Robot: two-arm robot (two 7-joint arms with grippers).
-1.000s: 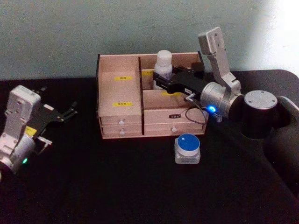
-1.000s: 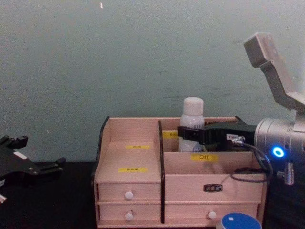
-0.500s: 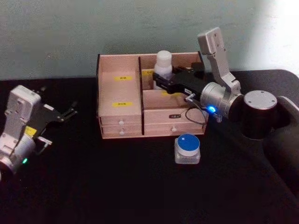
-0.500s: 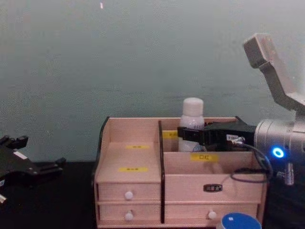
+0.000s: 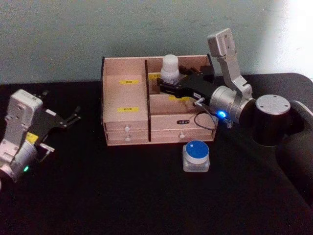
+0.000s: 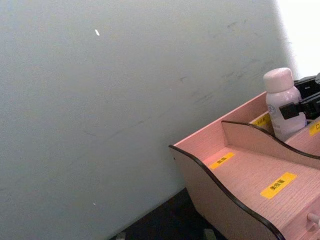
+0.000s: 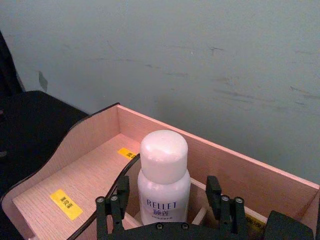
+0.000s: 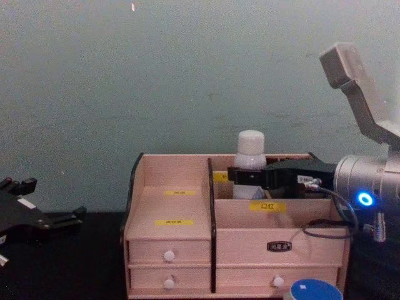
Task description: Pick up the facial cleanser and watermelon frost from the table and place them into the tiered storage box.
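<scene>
Head view: we are seeing the right gripper point(image 5: 165, 83) straddling the upright facial cleanser point(image 5: 170, 66), fingers spread just clear of its sides, in the rear right compartment of the tiered storage box point(image 5: 117, 95), upper centre. The watermelon frost point(image 5: 196, 156) is standing on the tabletop point(image 5: 122, 196) just below the box. The left gripper point(image 5: 73, 116), spread, is hovering at left.

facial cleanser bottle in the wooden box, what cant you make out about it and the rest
- Tall white plastic facial cleanser bottle: its base is hidden, by the right gripper in the right wrist view, by the light wooden tiered storage box's wall in the chest view.
- Squat blue-lidded watermelon frost jar: cut off by the chest view's bottom edge.
- Yellow labels: lettering too small in the head view.
</scene>
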